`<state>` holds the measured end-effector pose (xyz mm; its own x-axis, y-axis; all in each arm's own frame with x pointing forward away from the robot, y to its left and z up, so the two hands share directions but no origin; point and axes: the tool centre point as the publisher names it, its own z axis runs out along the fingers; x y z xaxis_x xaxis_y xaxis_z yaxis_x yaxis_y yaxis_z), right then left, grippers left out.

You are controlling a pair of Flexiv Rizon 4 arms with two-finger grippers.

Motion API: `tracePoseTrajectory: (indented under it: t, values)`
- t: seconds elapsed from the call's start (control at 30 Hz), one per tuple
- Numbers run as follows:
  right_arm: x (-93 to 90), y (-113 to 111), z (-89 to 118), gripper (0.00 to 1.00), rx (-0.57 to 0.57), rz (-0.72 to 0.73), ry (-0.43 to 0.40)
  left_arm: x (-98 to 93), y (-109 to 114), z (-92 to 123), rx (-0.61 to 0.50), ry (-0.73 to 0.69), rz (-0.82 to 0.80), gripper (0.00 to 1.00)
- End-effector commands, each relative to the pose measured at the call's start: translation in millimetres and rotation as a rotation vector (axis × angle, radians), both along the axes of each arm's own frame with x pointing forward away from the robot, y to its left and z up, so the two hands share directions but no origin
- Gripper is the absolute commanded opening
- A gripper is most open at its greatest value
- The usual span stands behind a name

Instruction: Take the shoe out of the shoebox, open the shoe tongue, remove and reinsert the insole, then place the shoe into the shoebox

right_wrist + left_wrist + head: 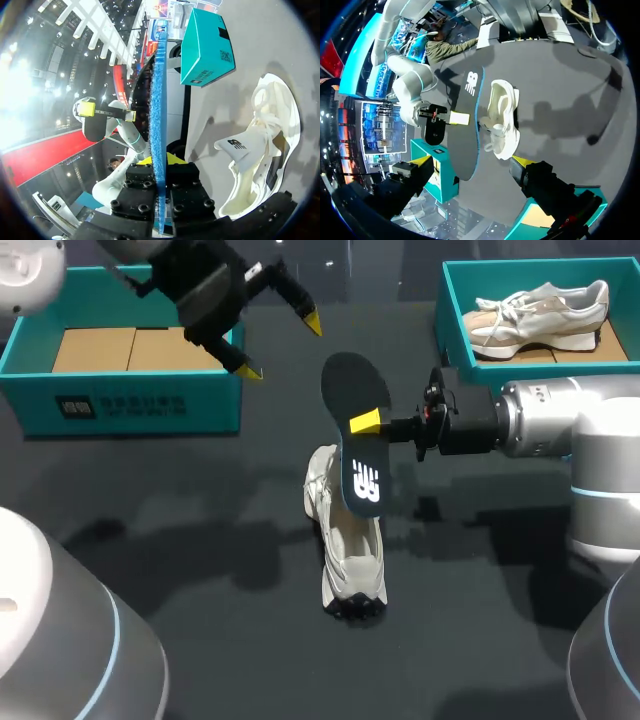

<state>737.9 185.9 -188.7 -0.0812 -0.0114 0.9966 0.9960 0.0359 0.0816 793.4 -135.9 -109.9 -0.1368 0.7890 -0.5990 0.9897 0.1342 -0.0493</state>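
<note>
My right gripper (365, 425) is shut on a dark insole (355, 430) and holds it flat in the air, above the middle of the table. In the right wrist view the insole's blue edge (159, 115) runs straight out from between the fingers of the right gripper (160, 162). A white shoe (350, 550) lies on the dark table just below the insole, its tongue pulled open (237, 147). My left gripper (282, 346) hangs open and holds nothing, behind and to the left of the insole. From the left wrist view, insole (467, 115) and shoe (502, 120) lie ahead of the left gripper (472, 162).
A teal shoebox (120, 400) with a cardboard insert stands at the back left, under my left arm. A second teal box (450, 300) at the back right holds another white shoe (540, 312).
</note>
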Motion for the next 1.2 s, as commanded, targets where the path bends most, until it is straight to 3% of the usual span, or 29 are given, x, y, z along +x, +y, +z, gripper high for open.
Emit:
tracePoseTrajectory:
  t: [0.03, 0.6, 0.97, 1.2]
  values:
    - [-0.5, 0.4, -0.1, 0.0, -0.002, 0.0, 0.0, -11.7, 6.2, -6.4, -0.55, -0.111, 0.005, 1.0]
    - [-0.5, 0.4, -0.1, 0.0, -0.002, 0.0, 0.0, -11.7, 6.2, -6.4, -0.55, -0.111, 0.005, 1.0]
    - [-1.6, 4.3, -0.9, 0.0, 0.016, -0.017, -0.006, -9.7, -3.7, -42.0, -0.686, -0.088, 0.026, 1.0]
    - [-2.9, 5.7, 0.6, 0.0, 0.014, -0.048, -0.012, -9.9, -5.3, -42.9, -0.697, -0.08, 0.017, 1.0]
